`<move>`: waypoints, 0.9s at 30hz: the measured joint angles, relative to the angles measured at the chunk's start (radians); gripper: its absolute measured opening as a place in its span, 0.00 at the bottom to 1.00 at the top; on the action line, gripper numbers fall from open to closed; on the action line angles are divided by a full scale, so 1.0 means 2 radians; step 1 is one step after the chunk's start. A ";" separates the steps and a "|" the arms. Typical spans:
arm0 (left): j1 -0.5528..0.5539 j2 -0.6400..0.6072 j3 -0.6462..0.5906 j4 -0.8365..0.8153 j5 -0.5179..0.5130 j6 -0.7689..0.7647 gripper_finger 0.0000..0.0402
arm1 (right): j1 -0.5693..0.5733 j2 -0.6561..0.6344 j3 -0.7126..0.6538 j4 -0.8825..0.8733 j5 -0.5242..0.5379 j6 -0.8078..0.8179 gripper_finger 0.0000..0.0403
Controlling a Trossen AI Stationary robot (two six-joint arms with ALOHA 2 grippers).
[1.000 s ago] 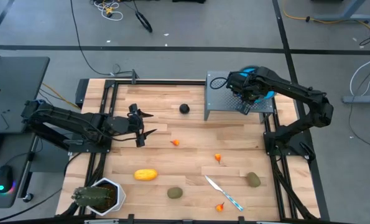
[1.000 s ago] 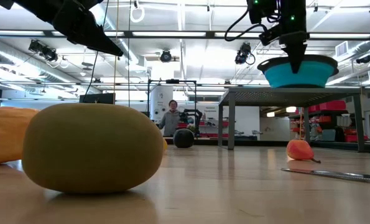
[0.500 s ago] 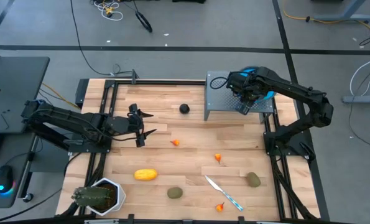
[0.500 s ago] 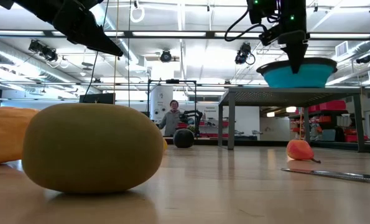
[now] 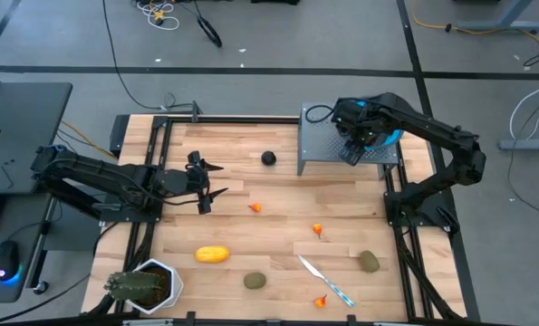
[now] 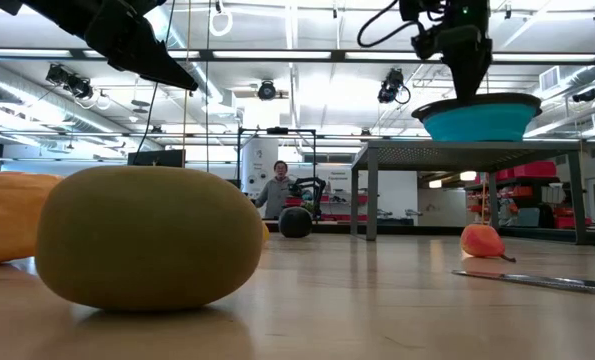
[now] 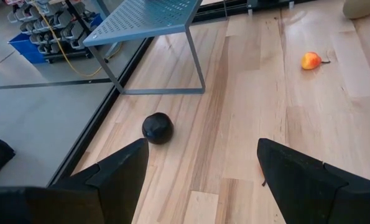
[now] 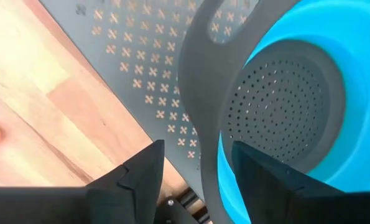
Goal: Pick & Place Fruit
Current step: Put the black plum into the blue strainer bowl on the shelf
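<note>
Fruit (image 5: 212,254) lies scattered on the counter (image 5: 278,208), none visibly in the colander (image 8: 296,106). Right claw (image 8: 194,165) hangs released over its rim; left claw (image 7: 200,165) waits, spread. Next, I judge: reach for a piece.

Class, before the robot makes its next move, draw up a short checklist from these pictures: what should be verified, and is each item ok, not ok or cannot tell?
1. Right gripper over the blue perforated colander bowl on the grey perforated metal stand: ok.
2. Right gripper's fingers apart, nothing between them: ok.
3. Any fruit inside the colander bowl: none in the part that shows; the rest cannot tell.
4. Left gripper open and empty, above the wooden table: ok.
5. Small black ball lying free ahead of the left gripper: ok.
6. Slim knife with the light-blue handle apart from the yellow oblong fruit: ok.
</note>
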State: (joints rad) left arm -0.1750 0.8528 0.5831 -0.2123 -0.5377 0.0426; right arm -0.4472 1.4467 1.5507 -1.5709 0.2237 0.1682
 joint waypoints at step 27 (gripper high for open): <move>0.037 0.081 0.000 0.049 0.020 -0.008 0.77 | 0.171 0.000 -0.050 0.332 -0.073 -0.051 0.49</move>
State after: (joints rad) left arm -0.1001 1.0149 0.5838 -0.1135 -0.4978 0.0271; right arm -0.1057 1.4467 1.4499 -0.9068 0.0768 0.0670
